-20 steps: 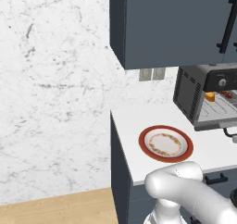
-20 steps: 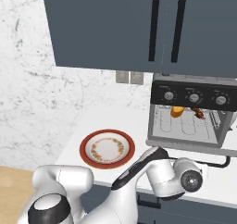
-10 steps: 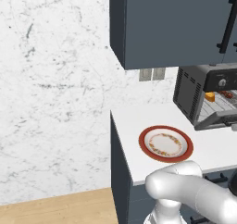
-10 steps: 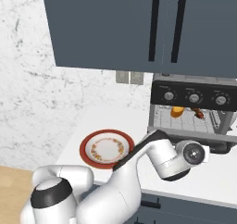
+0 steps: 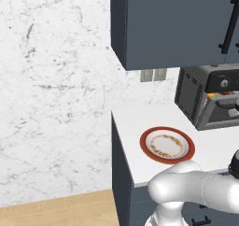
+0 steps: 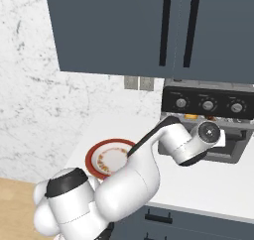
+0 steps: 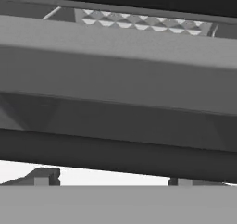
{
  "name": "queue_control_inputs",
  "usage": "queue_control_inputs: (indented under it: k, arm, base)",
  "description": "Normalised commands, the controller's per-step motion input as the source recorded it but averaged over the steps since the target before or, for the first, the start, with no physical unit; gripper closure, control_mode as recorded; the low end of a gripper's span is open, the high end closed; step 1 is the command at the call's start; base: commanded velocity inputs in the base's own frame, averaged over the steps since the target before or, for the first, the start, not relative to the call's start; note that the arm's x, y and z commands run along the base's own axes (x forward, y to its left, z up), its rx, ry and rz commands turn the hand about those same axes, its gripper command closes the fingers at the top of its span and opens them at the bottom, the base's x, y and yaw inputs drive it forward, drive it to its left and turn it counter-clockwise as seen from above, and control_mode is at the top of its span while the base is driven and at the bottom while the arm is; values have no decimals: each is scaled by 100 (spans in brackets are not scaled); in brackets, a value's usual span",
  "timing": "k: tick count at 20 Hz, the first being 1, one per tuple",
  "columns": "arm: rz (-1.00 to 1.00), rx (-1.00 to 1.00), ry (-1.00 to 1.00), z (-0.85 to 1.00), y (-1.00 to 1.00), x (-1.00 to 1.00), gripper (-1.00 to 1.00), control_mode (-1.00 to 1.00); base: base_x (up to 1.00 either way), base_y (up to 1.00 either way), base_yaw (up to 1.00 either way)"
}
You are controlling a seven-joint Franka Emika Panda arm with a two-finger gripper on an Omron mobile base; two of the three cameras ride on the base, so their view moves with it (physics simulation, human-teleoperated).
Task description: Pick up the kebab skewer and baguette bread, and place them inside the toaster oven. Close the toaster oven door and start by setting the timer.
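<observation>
White counter (image 5: pixel 133 127), red-rimmed plate (image 5: pixel 167 145) near its front edge, toaster oven (image 5: pixel 205 96) at the back

The arm (image 6: pixel 134 177) is glossy white, built of fat rounded segments that swell at each joint like inflated sleeves. A black collar rings its near base link, and a thin dark seam runs up the forearm. The wrist ends in a round grey disc (dark-centred, ringed like a lens).

No readable text or labels anywhere
</observation>
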Motion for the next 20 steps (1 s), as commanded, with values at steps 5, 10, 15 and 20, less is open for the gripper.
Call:
queue_control_inputs:
  k: [5,10,15,20]
  arm:
    - [12,1,6,0,0,59,-100,-100]
    - [11,0,2,-5,0,16,-100,-100]
    - [10,3,0,-35,0,6,-100,-100]
    - [3,2,0,-3,0,6,-100,-100]
  base:
    - [0,0,0]
    - [0,0,0]
    - [0,0,0]
    - [0,0,0]
